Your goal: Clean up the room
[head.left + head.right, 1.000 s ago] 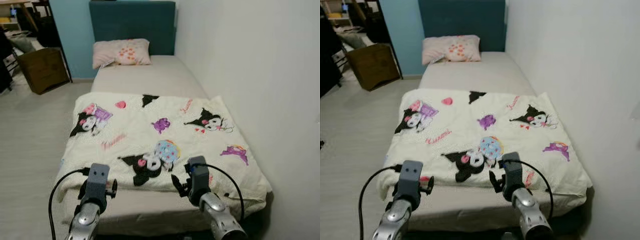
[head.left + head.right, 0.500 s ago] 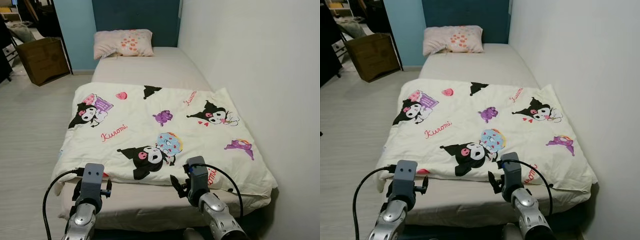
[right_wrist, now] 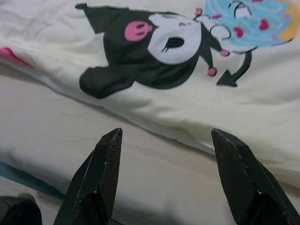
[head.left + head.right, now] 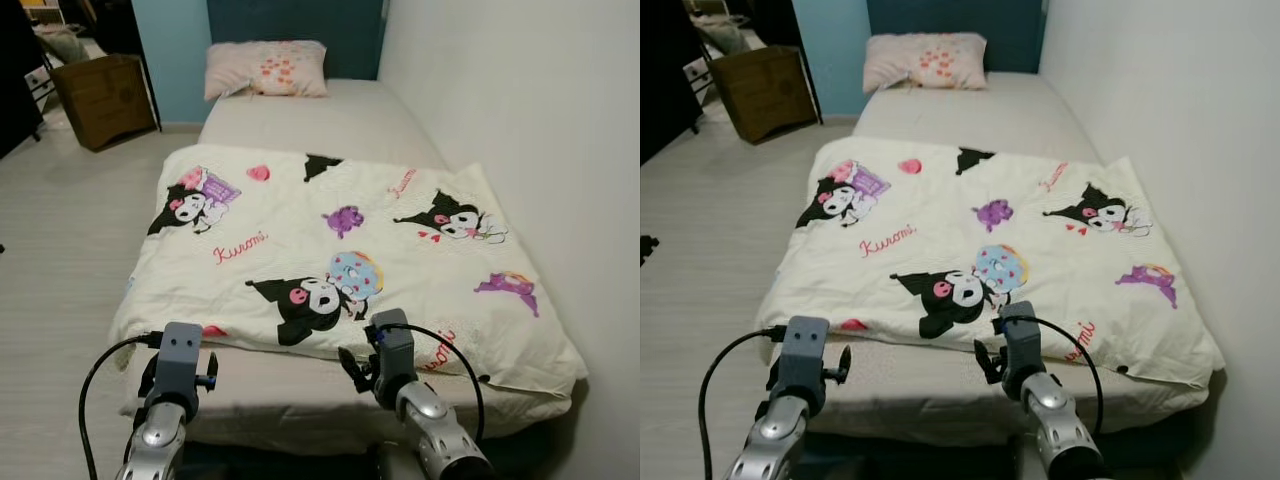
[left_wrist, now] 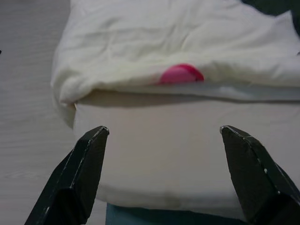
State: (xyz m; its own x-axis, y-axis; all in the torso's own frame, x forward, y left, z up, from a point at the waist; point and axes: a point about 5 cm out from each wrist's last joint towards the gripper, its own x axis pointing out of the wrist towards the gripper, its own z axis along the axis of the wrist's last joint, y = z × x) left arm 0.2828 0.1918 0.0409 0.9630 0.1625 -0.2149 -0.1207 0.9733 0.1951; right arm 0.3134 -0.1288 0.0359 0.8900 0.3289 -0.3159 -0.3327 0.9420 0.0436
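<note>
A cream quilt (image 4: 330, 250) printed with cartoon characters lies spread flat over the lower part of a single bed (image 4: 330, 115). Its near edge (image 5: 187, 86) stops short of the foot of the mattress. A pink pillow (image 4: 266, 69) rests at the head, against a dark teal headboard. Both arms are raised at the foot of the bed. My left gripper (image 5: 164, 136) is open, facing the quilt's near left corner. My right gripper (image 3: 164, 140) is open too, facing the quilt's near edge by a black cartoon figure (image 3: 154, 51). Neither holds anything.
A white wall (image 4: 520, 100) runs along the bed's right side. Pale wood floor (image 4: 60, 240) lies to the left. A brown box (image 4: 105, 85) stands at the far left near dark furniture.
The camera has shifted, so the bed sits a little further right and higher in the picture. Both grippers have moved down and sideways, and the quilt lies as before.
</note>
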